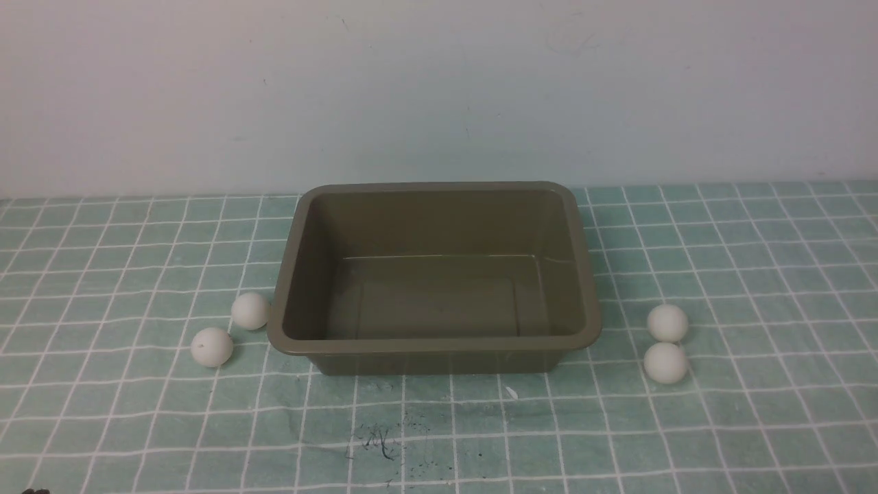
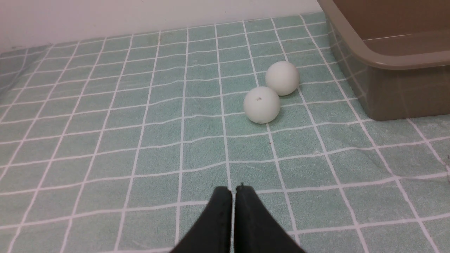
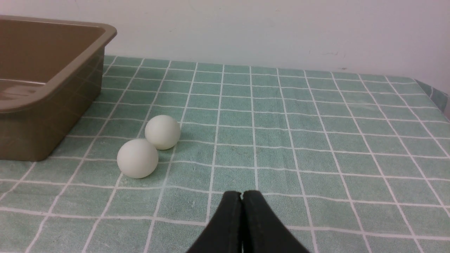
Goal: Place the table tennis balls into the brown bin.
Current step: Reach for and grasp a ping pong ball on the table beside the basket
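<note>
The brown bin (image 1: 302, 274) stands in the middle of the table, nothing inside it. Two white table tennis balls lie by its left side: one near the wall (image 1: 250, 311) and one further out (image 1: 212, 346). Two more lie right of it, one behind (image 1: 667, 322) the other (image 1: 665, 362). In the left wrist view my left gripper (image 2: 233, 191) is shut, empty, short of the speckled ball (image 2: 262, 104) and its neighbour (image 2: 282, 78), with the bin (image 2: 386, 63) beyond. My right gripper (image 3: 242, 195) is shut, empty, apart from two balls (image 3: 137, 158) (image 3: 162, 131) beside the bin (image 3: 56, 84). Neither gripper shows in the front view.
A green cloth with a white grid (image 1: 439, 425) covers the table, with dark marks (image 1: 377, 439) near the front. A pale wall (image 1: 439, 89) runs close behind the bin. The cloth's edge drops off at one side in the right wrist view (image 3: 434, 95).
</note>
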Action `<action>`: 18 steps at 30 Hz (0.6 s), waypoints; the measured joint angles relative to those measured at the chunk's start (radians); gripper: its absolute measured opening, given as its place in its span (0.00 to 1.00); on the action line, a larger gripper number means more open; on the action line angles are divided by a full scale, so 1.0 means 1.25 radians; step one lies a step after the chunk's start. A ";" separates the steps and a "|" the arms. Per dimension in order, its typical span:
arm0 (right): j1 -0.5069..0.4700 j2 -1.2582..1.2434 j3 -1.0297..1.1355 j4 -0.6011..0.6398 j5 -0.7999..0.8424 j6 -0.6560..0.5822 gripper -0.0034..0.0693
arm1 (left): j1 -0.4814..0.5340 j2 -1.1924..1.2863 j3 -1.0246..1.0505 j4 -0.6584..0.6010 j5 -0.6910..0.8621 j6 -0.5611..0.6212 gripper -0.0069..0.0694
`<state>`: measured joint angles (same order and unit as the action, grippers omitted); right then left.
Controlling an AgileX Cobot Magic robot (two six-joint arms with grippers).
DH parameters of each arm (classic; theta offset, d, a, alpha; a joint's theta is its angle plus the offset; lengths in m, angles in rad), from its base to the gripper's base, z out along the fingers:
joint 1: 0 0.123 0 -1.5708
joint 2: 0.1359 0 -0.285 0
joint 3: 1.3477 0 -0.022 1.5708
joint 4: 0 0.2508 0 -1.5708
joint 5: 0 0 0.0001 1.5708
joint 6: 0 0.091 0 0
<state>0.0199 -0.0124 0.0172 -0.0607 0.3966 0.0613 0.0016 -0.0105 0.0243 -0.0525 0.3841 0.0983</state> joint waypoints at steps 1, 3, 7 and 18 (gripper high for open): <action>0.000 0.000 0.000 0.000 0.000 0.000 0.03 | 0.000 0.000 0.000 0.002 -0.001 0.000 0.08; 0.000 0.000 0.000 0.000 0.000 0.000 0.03 | 0.000 0.000 0.001 0.008 -0.011 -0.001 0.08; 0.000 0.000 0.000 0.000 0.000 0.000 0.03 | 0.000 0.000 0.004 -0.085 -0.085 -0.086 0.08; 0.000 0.000 0.008 0.446 -0.234 0.242 0.03 | 0.000 0.000 0.006 -0.370 -0.446 -0.180 0.08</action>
<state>0.0199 -0.0124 0.0278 0.4967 0.1047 0.3644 0.0016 -0.0105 0.0315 -0.5151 -0.1734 -0.1266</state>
